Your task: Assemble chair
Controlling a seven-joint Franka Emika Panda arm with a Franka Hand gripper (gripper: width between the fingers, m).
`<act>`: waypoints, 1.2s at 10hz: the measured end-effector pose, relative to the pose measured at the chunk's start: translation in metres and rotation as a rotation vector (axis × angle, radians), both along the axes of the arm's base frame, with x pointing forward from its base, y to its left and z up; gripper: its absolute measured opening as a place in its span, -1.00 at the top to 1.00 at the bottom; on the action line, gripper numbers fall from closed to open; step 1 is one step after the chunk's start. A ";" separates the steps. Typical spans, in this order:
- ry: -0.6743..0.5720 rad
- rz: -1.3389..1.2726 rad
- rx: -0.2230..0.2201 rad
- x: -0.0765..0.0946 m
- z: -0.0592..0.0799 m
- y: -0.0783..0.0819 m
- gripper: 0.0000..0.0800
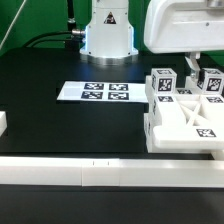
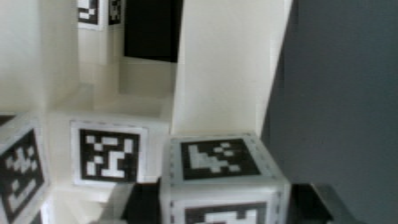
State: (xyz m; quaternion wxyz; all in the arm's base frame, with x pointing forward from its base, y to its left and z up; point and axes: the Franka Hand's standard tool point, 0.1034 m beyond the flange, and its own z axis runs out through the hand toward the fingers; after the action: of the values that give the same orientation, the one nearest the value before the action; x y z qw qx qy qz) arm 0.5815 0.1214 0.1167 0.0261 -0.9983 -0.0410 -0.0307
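Observation:
The chair's glossy white pieces [image 1: 185, 120] stand clustered at the exterior view's right, each with black-and-white tags. An X-braced frame [image 1: 192, 104] lies on top, between upright tagged blocks [image 1: 163, 81]. My gripper [image 1: 190, 68] reaches down from above into this cluster. In the wrist view a small tagged white block [image 2: 221, 160] sits between the dark fingers [image 2: 139, 205], which press against both of its sides. My gripper [image 2: 222, 203] is shut on that block. Tall white chair walls [image 2: 222, 70] rise behind it.
The marker board [image 1: 93, 92] lies flat in the middle of the black table. A long plain white rail [image 1: 90, 172] runs along the front edge. A small white piece [image 1: 3, 122] shows at the exterior view's left edge. The robot base [image 1: 108, 35] stands at the back.

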 end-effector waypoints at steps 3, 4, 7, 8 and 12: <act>-0.065 -0.400 0.107 0.002 -0.001 -0.004 0.29; -0.074 -0.466 0.116 0.003 0.000 -0.001 0.29; -0.058 -0.643 0.138 0.003 0.000 0.000 0.29; -0.052 -0.705 0.146 0.003 0.000 0.000 0.29; -0.015 -1.159 0.221 0.002 0.000 0.003 0.29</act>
State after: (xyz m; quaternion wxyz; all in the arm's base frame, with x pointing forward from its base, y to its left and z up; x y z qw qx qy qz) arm 0.5838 0.1247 0.1164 0.1086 -0.8489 0.5147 -0.0513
